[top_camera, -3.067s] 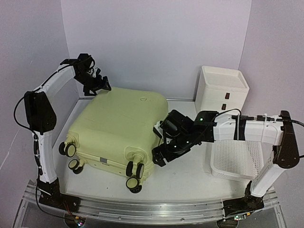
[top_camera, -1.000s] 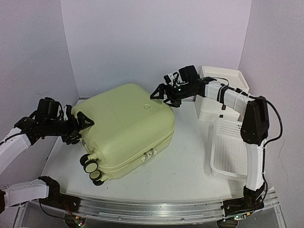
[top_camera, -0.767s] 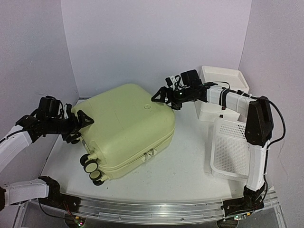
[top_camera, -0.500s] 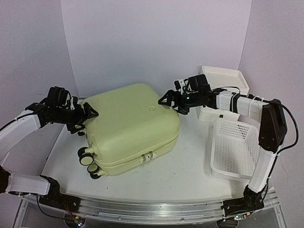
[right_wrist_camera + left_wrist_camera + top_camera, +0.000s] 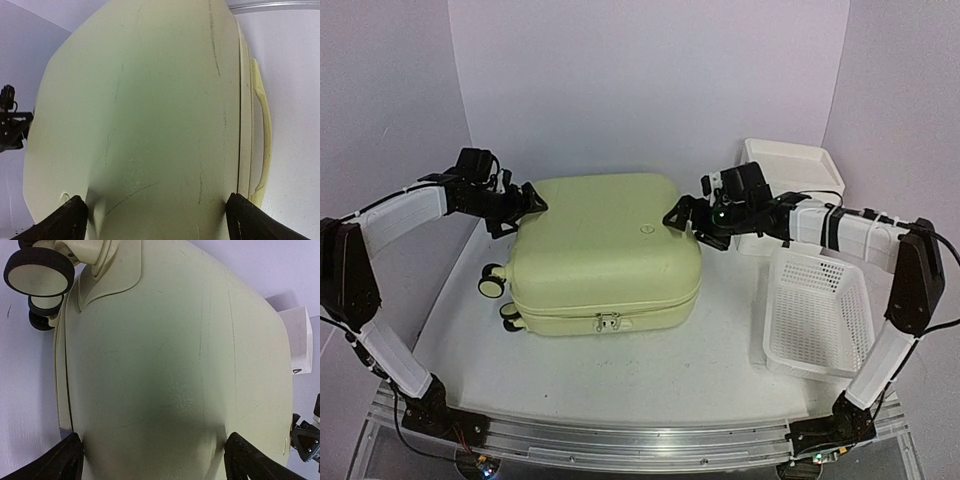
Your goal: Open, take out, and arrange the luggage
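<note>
The luggage is lying flat on the table, left of centre. Its caster wheels are turned to the left and its zip pulls face the near edge. The left gripper is set at the far left corner and the right gripper at the far right corner. Both pairs of jaws are spread wide with the shell between them. Whether the pads actually press on it cannot be told.

The step in hand is judged to be squaring the case up before it is opened. It would be done well if both corners were pushed evenly, so the case slides instead of pivoting. The zip side should be kept towards the near edge, where it can be reached. Contact is best kept low on the rounded corners, since the fingers could ride up over the smooth curve. Room should be left on the right, where the white mesh basket lies, with the white drawer box beyond it.

The shell is seen as hard, pale yellow-green and faintly grained, with fine scuff lines across it. Every corner is rounded. A small round logo is set in the lid and a moulded handle runs along one side. The wheels are black with cream faces.
</note>
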`<state>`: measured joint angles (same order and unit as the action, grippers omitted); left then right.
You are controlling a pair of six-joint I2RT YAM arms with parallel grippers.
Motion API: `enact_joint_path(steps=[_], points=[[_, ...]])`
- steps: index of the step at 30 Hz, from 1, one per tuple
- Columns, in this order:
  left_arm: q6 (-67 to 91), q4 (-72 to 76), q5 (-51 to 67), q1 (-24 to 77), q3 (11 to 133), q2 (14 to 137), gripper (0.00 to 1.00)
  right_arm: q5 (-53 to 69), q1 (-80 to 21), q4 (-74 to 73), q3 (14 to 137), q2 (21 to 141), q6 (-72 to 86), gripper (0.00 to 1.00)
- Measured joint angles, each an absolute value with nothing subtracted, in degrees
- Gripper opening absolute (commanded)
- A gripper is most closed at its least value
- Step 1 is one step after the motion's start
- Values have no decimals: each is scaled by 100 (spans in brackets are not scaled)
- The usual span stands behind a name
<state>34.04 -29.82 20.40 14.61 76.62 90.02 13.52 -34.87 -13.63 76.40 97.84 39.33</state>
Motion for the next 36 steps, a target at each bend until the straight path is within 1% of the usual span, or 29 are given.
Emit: enact_joint_path(steps=[4,8,10,12,14,16,18,19,21,22,26,28,30,34,36], points=[[2797,-3186,2012,1485,7970,9142,100,694,-3776,-2329,8023,9620,3402,98],[2110,-4036,1503,1487,8020,8621,100,-80,-4034,-3636,8158,9096,2803,98],[1927,-4392,1343,1431,7957,8077,100,-316,-4060,-4206,8064,8700,2644,98],[1820,-4595,1420,1358,7738,7210,100,-436,-4069,-4613,7745,8156,2598,98],[1793,-4698,1833,1328,7465,6252,99,-484,-4143,-4853,7369,7649,2637,98],[1839,-4700,2394,1374,7111,5500,98,-504,-4475,-4925,7054,7349,2727,98],[2018,-4569,2823,1588,6624,4956,96,-497,-5013,-4816,6838,7338,2838,95],[2163,-4506,2961,1802,6326,4775,94,-504,-5286,-4692,6746,7422,2888,92],[2482,-4270,2998,2471,5677,4593,88,-563,-5717,-4355,6573,7640,2971,87],[2633,-4139,2978,2783,5415,4560,86,-613,-5935,-4099,6473,7791,3033,86],[3203,-3326,2477,4171,4436,4663,88,-943,-6508,-3074,6224,8418,3131,79],[3374,-3006,1970,4783,4226,4834,90,-1256,-6764,-2604,6217,8744,3131,74],[3503,-2735,1466,5231,4195,5039,91,-1573,-6982,-2112,6213,9015,3138,72],[3610,-2338,834,5487,4195,5280,91,-2241,-7308,-969,6018,9393,3262,64],[3618,-2226,622,5487,4195,5352,93,-2506,-7422,-416,5892,9594,3297,61]])
